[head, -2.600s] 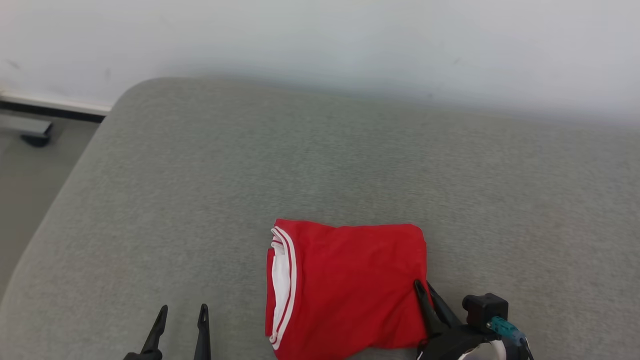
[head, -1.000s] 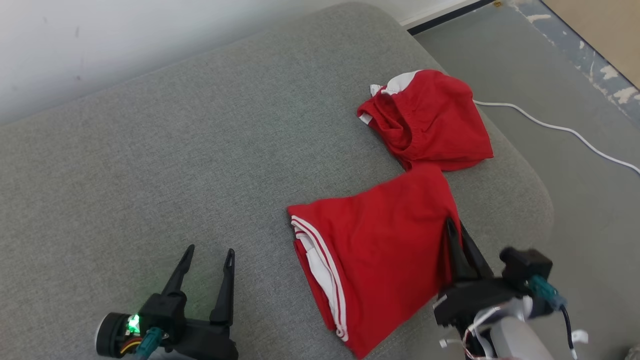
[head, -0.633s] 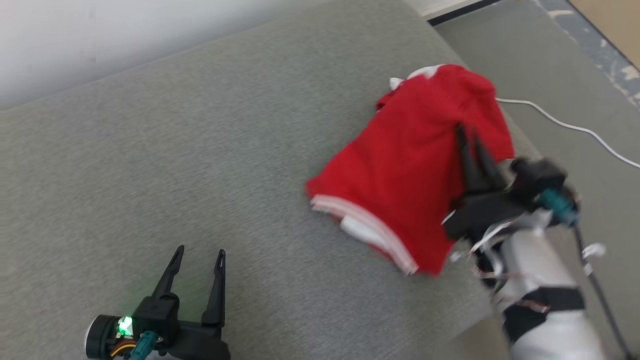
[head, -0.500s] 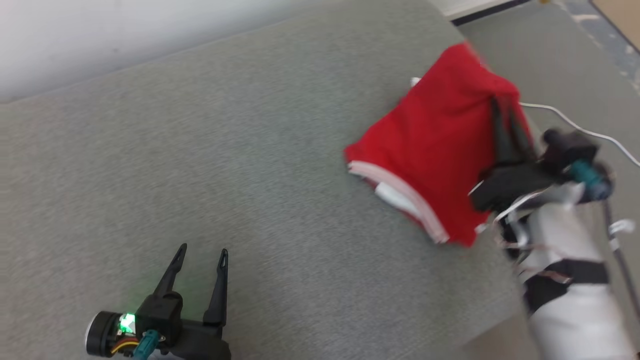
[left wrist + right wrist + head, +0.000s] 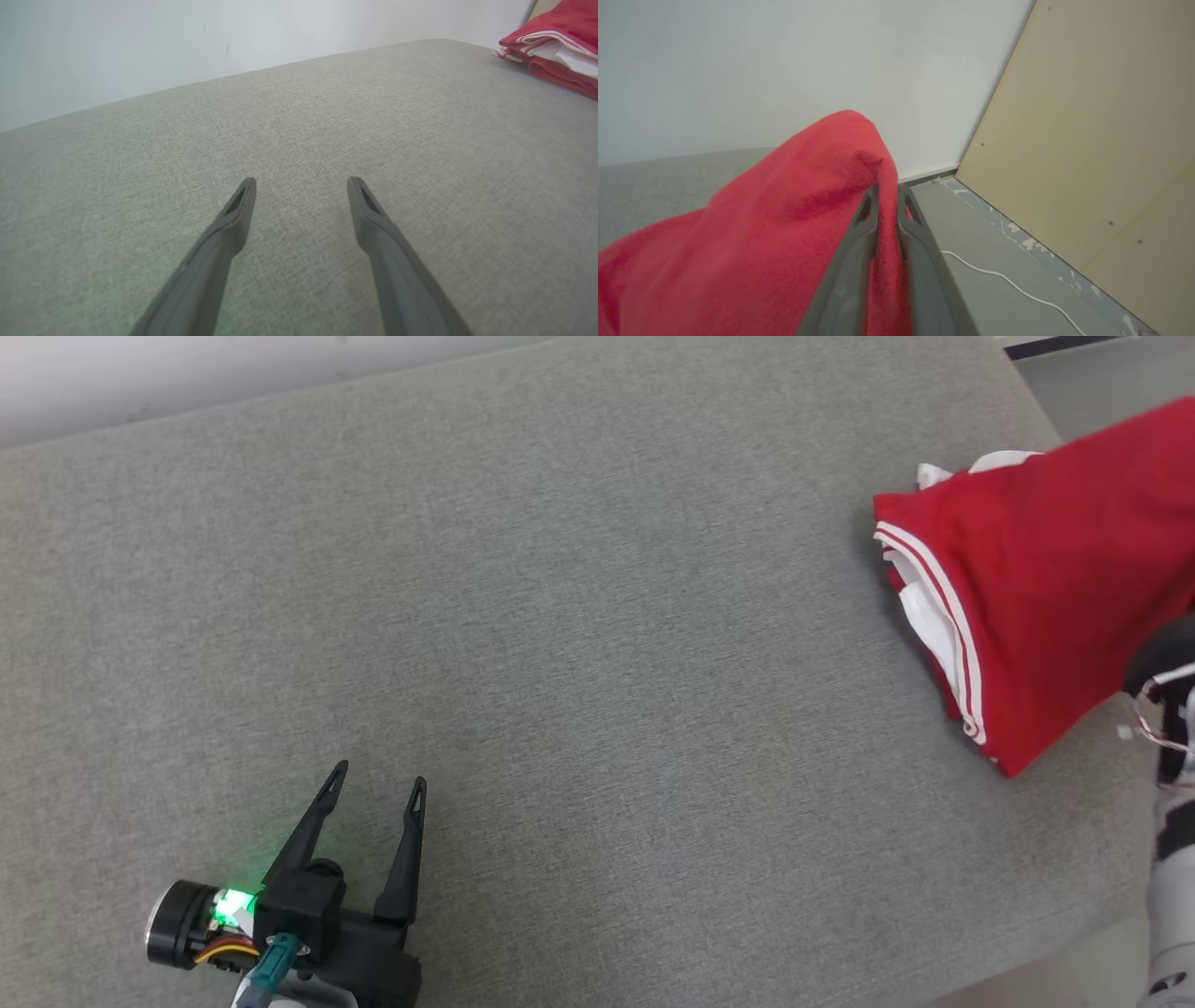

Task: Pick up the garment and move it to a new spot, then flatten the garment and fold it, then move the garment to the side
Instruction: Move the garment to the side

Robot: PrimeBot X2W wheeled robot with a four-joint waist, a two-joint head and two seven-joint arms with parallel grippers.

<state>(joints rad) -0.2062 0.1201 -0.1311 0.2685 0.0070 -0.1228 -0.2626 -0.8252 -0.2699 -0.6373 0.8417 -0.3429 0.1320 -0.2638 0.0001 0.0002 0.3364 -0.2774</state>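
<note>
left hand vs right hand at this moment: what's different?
1. Opening: the left hand has its fingers spread wide with nothing between them; the right hand has its fingers nearly together, pinching a fold of the red garment.
2. Place: the left hand is over bare grey cushion, well apart from the garment; the right hand is at the cushion's right end, with floor beyond it.
Shared: both have two long, dark, tapered fingers.

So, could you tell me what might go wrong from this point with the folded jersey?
1. The right gripper pinches only one fold of the garment, so the folded layers could slip out or fall open.
2. The garment sits at the right edge of the cushion, with floor and a white cable beyond; released here, it might slide off.
</note>
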